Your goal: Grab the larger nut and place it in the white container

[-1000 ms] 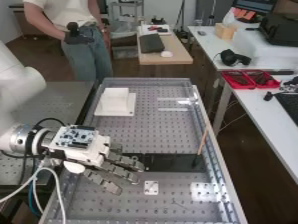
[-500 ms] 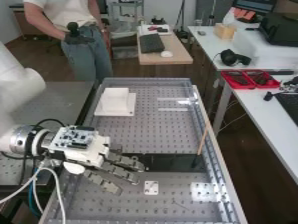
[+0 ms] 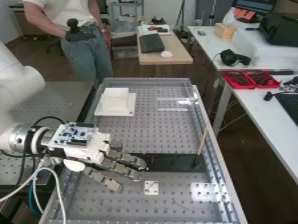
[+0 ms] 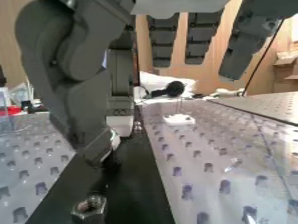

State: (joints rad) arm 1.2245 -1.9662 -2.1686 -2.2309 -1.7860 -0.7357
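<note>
hand [image 3: 125, 159] had rolled slightly, seemingly lining up for a grasp | fingers relaxed and wide, apparently empty | nut [image 4: 90, 207], probably the larger, lay on black strip [image 4: 136, 190] near fingertips | white container [image 3: 115, 102] stood well apart, nut undelivered

My hand [image 3: 83, 153] has a smooth white casing that looks like plastic, and my dark grey fingers [image 3: 120, 169] are hard and mostly matt. The nut [image 4: 90, 206] is bare metal with a dull shine on its flat faces. Smooth clear plastic with a soft gloss, pierced all over, makes up the bench top [image 3: 146, 131]; the dark strip [image 4: 141, 182] is smooth, with a faint sheen. To me the white box [image 3: 116, 95] looks like matt plastic, and the stick [image 3: 202, 141] like plain wood.
</note>
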